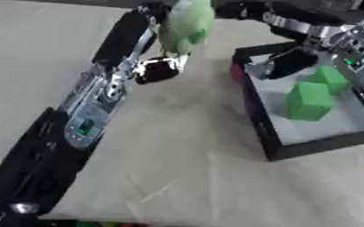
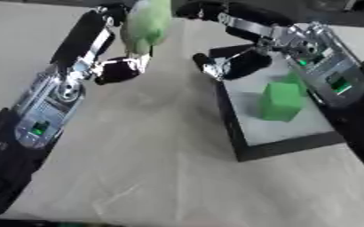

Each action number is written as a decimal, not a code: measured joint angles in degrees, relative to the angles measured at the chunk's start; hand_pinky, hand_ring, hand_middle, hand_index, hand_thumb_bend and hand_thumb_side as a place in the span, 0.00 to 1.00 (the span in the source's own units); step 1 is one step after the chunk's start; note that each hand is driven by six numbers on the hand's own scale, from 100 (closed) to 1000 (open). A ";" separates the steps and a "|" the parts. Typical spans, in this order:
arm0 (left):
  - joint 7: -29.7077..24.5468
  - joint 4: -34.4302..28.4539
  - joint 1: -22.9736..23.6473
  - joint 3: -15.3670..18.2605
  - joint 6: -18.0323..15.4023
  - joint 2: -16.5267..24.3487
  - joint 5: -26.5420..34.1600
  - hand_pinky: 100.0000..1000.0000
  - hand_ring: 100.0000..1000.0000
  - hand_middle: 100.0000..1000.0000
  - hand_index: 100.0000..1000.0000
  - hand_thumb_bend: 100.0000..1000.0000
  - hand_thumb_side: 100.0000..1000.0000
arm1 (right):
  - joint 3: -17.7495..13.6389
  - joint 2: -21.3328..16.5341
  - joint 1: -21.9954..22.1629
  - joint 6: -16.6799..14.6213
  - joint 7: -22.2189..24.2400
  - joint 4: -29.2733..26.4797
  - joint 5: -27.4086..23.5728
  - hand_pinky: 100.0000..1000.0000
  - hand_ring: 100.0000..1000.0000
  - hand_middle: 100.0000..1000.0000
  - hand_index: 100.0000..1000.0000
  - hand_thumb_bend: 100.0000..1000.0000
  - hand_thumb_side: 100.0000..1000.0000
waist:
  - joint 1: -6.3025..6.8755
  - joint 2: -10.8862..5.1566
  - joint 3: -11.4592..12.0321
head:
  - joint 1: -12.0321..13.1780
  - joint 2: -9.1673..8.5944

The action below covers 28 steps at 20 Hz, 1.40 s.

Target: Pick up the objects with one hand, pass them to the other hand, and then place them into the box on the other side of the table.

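Observation:
A pale green soft object [image 1: 187,24] hangs above the table's far middle. My left hand [image 1: 159,70] is shut on it, with fingers behind its top and the thumb under its lower end. My right hand [image 2: 235,22] comes in from the right, its fingers stretched to the object's upper right edge and its dark thumb [image 2: 233,64] spread below, apart from the object. On the right stands a black-rimmed box [image 1: 256,116] with a pale floor; in it lie a green cube [image 1: 309,101] and a second green block [image 1: 332,78].
The tan table [image 1: 185,155] runs from the box to its front edge at the bottom. My left forearm [image 1: 92,111] crosses the left side and my right forearm [image 2: 337,84] hangs over the box's right part.

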 measured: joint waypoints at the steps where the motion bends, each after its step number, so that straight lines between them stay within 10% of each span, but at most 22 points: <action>1: -0.25 0.00 0.00 -0.04 0.04 -0.05 0.40 0.72 0.68 0.57 0.44 0.00 0.25 | -0.02 0.00 -0.07 -0.65 -1.02 -0.08 0.49 1.00 1.00 1.00 1.00 0.00 0.10 | 0.00 0.01 0.01 | -0.09 0.00; 13: -6.22 -0.23 0.05 -0.73 1.02 -0.05 8.11 0.72 0.68 0.57 0.43 0.00 0.27 | 0.29 -0.01 -0.10 -7.71 -8.94 -2.09 2.29 1.00 1.00 1.00 1.00 0.00 0.00 | 0.00 0.04 0.18 | -0.65 -0.49; 28: -12.87 -0.79 0.05 -1.36 -1.19 -0.01 13.23 0.72 0.69 0.57 0.42 0.00 0.29 | 1.08 -0.59 0.75 -14.99 -3.69 -2.86 -0.53 1.00 1.00 1.00 1.00 0.00 0.04 | 0.00 0.04 0.19 | -1.04 -0.51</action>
